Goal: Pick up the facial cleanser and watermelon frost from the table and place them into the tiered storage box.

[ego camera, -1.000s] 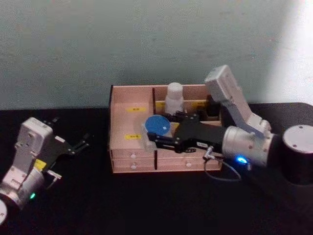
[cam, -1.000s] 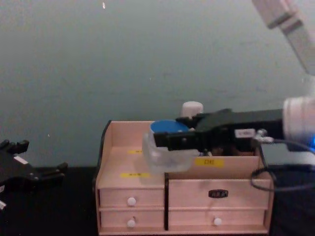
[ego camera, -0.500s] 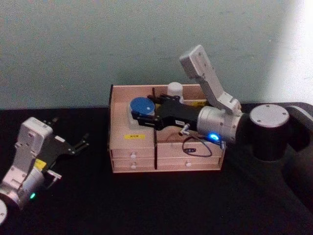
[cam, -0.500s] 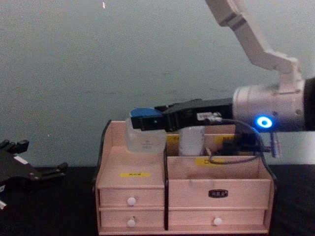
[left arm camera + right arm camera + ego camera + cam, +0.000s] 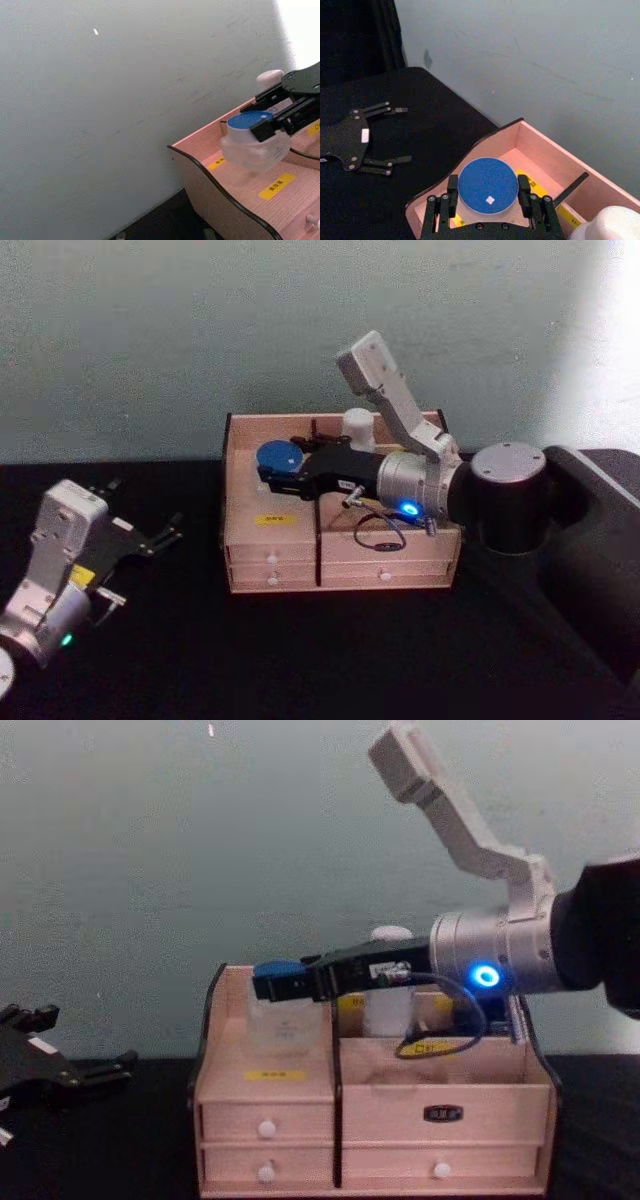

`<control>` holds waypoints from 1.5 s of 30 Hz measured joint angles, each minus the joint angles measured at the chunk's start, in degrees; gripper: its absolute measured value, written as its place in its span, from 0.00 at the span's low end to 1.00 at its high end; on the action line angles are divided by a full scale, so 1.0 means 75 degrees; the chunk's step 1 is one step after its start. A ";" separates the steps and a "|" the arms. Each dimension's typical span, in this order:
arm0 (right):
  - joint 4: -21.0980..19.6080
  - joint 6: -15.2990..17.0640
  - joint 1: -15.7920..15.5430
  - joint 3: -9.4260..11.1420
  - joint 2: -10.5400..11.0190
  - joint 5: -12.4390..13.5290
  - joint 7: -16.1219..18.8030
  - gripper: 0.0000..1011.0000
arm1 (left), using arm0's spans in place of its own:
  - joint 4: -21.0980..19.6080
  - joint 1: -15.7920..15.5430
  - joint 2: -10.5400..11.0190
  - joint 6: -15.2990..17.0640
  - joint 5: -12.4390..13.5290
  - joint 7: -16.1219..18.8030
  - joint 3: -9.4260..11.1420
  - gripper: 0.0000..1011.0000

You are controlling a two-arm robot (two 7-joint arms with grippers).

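Right gripper reaches in from the box's 3 o'clock side in the head view, fingers clamped on both sides of the watermelon frost, blue lid up. Jar sits over the rear left compartment of the tiered storage box; chest view shows it upright at the box's upper left tier, behind the yellow label. Whether its base touches the compartment floor, cannot tell.

Facial cleanser stands upright in a rear compartment just right of the dark centre divider, at about 3 o'clock from the jar, partly hidden behind the right arm; in the chest view it shows behind the gripper body.

Left gripper is parked above the black tabletop, at 9 o'clock from the box and well apart from it, fingers spread and holding nothing.
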 joint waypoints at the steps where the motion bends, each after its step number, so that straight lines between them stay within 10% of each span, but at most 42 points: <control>1: 0.0078 0.0022 0.0032 -0.0003 -0.0040 -0.0029 -0.0003 0.70 | 0.0000 0.0000 0.0000 0.0000 0.0000 0.0000 0.0000 0.99; 45: 0.0392 0.0545 0.0122 0.0153 -0.0264 -0.0235 -0.0004 0.78 | 0.0000 -0.0001 0.0000 0.0000 0.0000 0.0000 0.0000 0.99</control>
